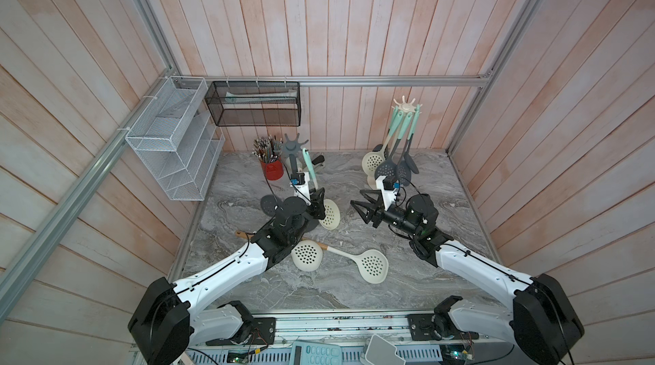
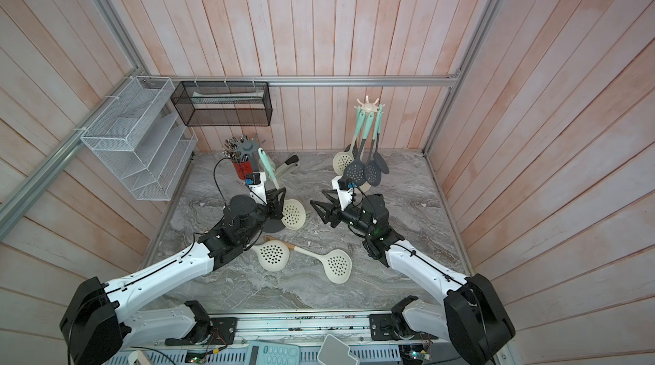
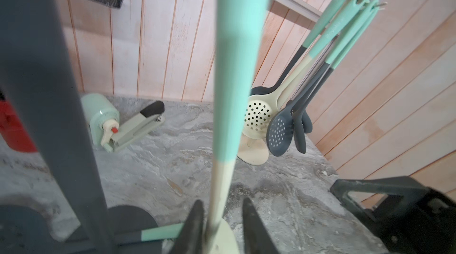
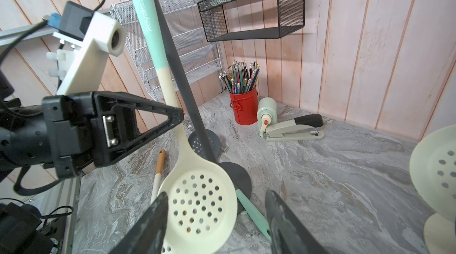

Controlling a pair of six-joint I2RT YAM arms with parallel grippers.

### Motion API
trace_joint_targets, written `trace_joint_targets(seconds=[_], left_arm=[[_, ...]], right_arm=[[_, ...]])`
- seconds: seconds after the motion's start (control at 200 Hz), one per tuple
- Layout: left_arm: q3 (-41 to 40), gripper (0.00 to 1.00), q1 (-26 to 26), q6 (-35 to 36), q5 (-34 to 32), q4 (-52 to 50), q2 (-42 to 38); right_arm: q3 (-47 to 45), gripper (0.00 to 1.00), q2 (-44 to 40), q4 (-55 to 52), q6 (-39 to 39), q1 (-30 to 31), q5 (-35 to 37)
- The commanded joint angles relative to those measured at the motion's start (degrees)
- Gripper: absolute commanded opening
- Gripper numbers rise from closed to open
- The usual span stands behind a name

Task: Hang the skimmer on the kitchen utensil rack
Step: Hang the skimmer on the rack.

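A cream skimmer (image 1: 329, 213) with a teal handle stands almost upright beside the post of the dark grey utensil rack (image 1: 292, 163). Its handle end reaches the rack's star of hooks (image 2: 248, 148); whether it sits on a hook I cannot tell. My left gripper (image 1: 319, 203) is low on the cream shaft (image 3: 219, 186), jaws slightly apart either side, with a gap on one side. My right gripper (image 1: 357, 197) stands open just right of the skimmer's head (image 4: 197, 206), nothing between its fingers.
A cream rack (image 1: 406, 108) at the back right carries several hung skimmers. Two cream skimmers (image 1: 307, 255) (image 1: 372, 265) and a dark one (image 1: 269, 203) lie on the marble table. A red pencil cup (image 1: 272, 168), a stapler (image 4: 293, 128) and wire shelves (image 1: 177, 143) stand behind.
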Motion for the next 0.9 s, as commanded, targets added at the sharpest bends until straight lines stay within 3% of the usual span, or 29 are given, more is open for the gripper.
trace_joint_targets(seconds=[0.0,0.15,0.37,0.62,0.895], left_arm=[[1.37,0.46,0.14,-1.13,-0.15,-3.12,-0.60],[1.37,0.66,0.12,-0.77,0.30,-5.85,-2.08],[-0.02,0.83,0.13,-0.44,0.34,-13.58,-6.08],[-4.42,0.91,0.19,-2.94,0.60,-21.89,-10.90],[-9.43,0.95,0.21,-3.94,2.22,-20.70,-14.78]], right_arm=[[-1.38,0.63,0.53,0.51,4.01,0.44,3.17],[-2.55,0.63,1.36,-2.31,7.99,0.44,8.70],[-3.92,0.63,1.63,-10.55,12.79,0.42,16.20],[-1.03,0.64,0.53,-32.47,17.62,0.40,21.30],[-5.73,0.65,-5.08,-43.75,26.19,0.61,19.64]])
